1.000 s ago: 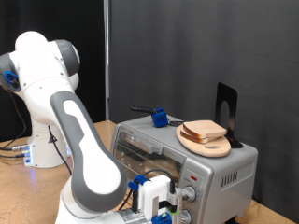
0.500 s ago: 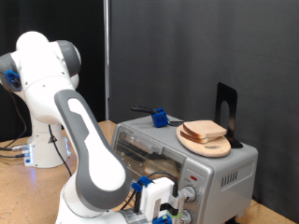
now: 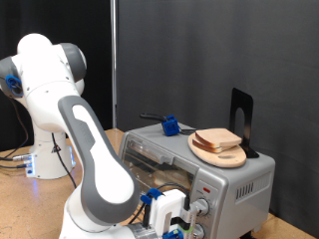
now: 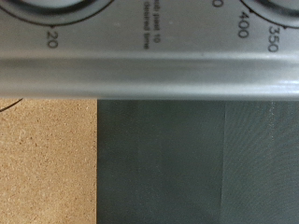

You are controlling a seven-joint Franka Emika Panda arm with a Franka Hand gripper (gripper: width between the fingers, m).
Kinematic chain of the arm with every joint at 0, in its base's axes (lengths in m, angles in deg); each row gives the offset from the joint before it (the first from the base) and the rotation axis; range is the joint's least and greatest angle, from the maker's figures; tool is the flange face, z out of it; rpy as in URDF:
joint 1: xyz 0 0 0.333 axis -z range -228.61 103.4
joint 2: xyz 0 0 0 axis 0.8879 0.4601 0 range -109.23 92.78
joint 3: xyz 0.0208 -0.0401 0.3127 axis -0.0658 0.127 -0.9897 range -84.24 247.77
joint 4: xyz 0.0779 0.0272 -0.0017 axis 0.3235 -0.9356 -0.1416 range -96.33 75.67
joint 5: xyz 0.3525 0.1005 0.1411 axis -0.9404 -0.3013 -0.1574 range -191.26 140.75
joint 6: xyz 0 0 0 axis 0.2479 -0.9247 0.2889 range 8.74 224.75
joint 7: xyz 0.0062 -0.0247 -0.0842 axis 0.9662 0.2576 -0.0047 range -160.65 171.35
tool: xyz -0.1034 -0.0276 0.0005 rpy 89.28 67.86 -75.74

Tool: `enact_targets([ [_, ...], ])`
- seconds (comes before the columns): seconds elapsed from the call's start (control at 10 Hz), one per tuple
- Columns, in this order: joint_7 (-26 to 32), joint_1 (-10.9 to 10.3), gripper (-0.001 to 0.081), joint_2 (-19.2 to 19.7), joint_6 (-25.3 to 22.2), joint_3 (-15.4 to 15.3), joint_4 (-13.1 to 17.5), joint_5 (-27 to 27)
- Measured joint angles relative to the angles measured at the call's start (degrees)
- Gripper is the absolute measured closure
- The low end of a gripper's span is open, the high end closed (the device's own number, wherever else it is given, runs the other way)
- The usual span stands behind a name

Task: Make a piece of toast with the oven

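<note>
The silver oven point(image 3: 231, 177) stands at the exterior view's lower right, its glass door point(image 3: 152, 157) facing the arm. My gripper point(image 3: 171, 215), white with blue parts, hangs low in front of the oven, right beside the two round knobs point(image 3: 201, 207). The upper part of the wrist view is filled by the oven's control panel point(image 4: 149, 56), with dial marks 20, 400 and 350 along the edge; no fingers show there. Stacked bread slices point(image 3: 218, 138) lie on a round wooden board point(image 3: 221, 153) on the oven's top. Both pieces of bread are visible.
A black-handled tool point(image 3: 168, 125) lies on the oven's top, towards the back. A black stand point(image 3: 240, 118) rises behind the board. The white robot base point(image 3: 45, 159) stands on the brown table point(image 4: 47, 159); a dark curtain hangs behind the oven.
The gripper has crept a little towards the knobs since a second ago. It has held still over the last half second. Nothing else moved.
</note>
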Motion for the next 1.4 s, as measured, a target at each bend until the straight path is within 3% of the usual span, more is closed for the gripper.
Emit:
enact_targets([
  [0.1,0.11,0.0,-0.0002,0.0,0.12,0.0,0.0,0.0],
  [0.2,0.19,0.0,0.0122,0.0,0.14,-0.01,0.0,0.0],
  [0.3,0.27,0.0,0.0122,0.0,0.14,-0.01,0.01,0.0],
  [0.5,0.36,0.0,0.0397,0.0,0.14,-0.04,0.03,-0.04],
  [0.6,0.52,0.0,0.0397,0.0,0.14,-0.06,0.03,-0.07],
  [0.7,0.68,0.0,0.0582,0.0,0.14,-0.08,0.03,-0.11],
  [0.8,0.7,0.0,0.0713,0.0,0.22,-0.08,0.03,-0.15],
  [0.9,0.7,0.0,0.0713,0.0,0.44,-0.08,0.03,-0.21],
  [1.0,0.7,0.0,0.0786,0.0,0.76,-0.09,0.03,-0.26],
  [1.4,0.71,-0.01,0.08,0.0,2.27,-0.12,0.03,-0.21],
])
